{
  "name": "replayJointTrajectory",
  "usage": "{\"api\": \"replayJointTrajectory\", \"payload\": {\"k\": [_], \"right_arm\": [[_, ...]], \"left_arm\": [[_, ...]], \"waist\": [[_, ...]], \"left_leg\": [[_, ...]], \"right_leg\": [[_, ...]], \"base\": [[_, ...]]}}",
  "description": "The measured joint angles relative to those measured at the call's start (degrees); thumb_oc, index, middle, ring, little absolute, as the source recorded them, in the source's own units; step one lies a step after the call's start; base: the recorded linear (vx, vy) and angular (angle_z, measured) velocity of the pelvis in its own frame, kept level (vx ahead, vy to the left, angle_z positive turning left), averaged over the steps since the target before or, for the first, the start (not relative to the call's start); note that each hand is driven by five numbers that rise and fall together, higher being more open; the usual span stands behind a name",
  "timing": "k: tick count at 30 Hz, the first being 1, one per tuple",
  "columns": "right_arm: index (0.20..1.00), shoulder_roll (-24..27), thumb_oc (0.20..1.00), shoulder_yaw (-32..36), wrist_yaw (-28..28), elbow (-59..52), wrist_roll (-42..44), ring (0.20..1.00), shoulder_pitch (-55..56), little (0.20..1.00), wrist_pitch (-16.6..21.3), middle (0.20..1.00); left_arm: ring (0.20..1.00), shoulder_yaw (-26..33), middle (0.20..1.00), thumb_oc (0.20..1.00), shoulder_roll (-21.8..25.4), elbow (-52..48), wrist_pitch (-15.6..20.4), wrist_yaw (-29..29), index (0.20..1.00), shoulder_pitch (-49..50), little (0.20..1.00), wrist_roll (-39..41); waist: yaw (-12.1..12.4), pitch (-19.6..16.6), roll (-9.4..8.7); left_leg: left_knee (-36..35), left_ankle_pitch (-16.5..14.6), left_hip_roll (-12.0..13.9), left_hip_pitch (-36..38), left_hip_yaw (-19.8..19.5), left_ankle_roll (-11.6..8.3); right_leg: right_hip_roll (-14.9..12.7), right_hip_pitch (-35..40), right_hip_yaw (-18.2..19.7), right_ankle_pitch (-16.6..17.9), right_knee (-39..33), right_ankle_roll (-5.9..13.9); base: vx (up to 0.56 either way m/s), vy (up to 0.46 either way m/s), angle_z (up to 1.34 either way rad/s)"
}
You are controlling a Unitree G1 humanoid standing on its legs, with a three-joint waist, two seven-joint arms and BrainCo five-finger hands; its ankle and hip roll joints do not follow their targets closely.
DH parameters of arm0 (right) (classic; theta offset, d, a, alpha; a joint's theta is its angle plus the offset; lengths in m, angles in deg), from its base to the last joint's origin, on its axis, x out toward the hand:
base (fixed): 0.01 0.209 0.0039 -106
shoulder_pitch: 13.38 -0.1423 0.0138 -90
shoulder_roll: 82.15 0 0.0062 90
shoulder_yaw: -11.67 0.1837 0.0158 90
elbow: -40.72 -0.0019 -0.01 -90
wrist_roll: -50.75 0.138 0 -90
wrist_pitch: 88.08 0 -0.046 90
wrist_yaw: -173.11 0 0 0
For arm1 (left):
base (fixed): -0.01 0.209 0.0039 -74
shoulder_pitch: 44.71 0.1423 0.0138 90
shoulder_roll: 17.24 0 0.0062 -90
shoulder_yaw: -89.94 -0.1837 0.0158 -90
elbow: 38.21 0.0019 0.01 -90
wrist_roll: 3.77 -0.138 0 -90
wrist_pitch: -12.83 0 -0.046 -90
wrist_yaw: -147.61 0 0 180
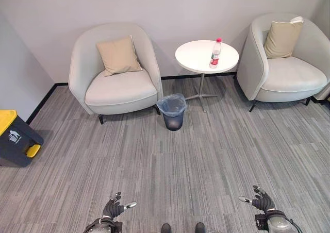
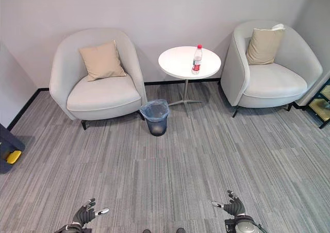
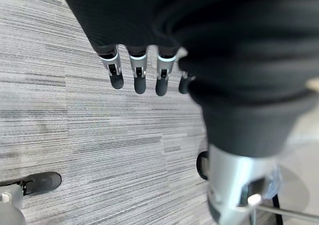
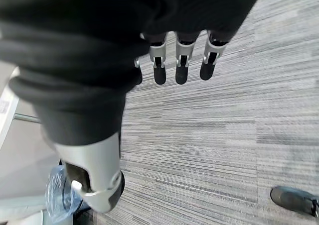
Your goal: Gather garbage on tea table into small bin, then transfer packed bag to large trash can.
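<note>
A clear plastic bottle with a red cap and red label stands upright on the round white tea table at the far wall. On the floor beside the table's foot stands a small dark bin lined with a bluish plastic bag. A dark large trash can with a yellow lid stands at the left wall. My left hand and right hand hang low near me, far from the table, fingers relaxed and holding nothing.
Two pale armchairs flank the table, the left armchair and the right armchair, each with a beige cushion. Grey striped carpet lies between me and the furniture. A dark shelf edge shows at the far right.
</note>
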Motion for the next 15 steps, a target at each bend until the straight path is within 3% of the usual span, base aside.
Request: {"api": "replayJointTrajectory", "payload": {"k": [7,15], "right_arm": [[1.000,-1.2,1.000,0.0,-0.6,0.0,0.6,1.000,-0.1,1.000,0.0,1.000],[1.000,-1.6,1.000,2.0,-1.1,0.1,1.6,1.000,-1.8,1.000,-0.6,1.000]], "left_arm": [[1.000,0.9,1.000,1.000,0.0,-0.2,-0.2,-0.4,1.000,0.0,1.000,0.0],[1.000,1.0,1.000,1.000,0.4,-2.3,-0.2,-0.5,1.000,-0.9,1.000,1.2]], "waist": [[0.0,0.1,-0.50],[0.3,1.4,-1.43]], "left_leg": [[0.4,0.3,-0.1,0.0,0.3,0.22],[0.7,-0.1,-0.6,-2.3,3.1,0.87]], "right_leg": [[-0.1,-0.2,0.2,0.3,0.0,0.52],[-0.4,-3.9,3.2,1.2,0.9,1.10]], "base": [[0.00,0.058,-0.03],[-0.01,0.099,-0.18]]}}
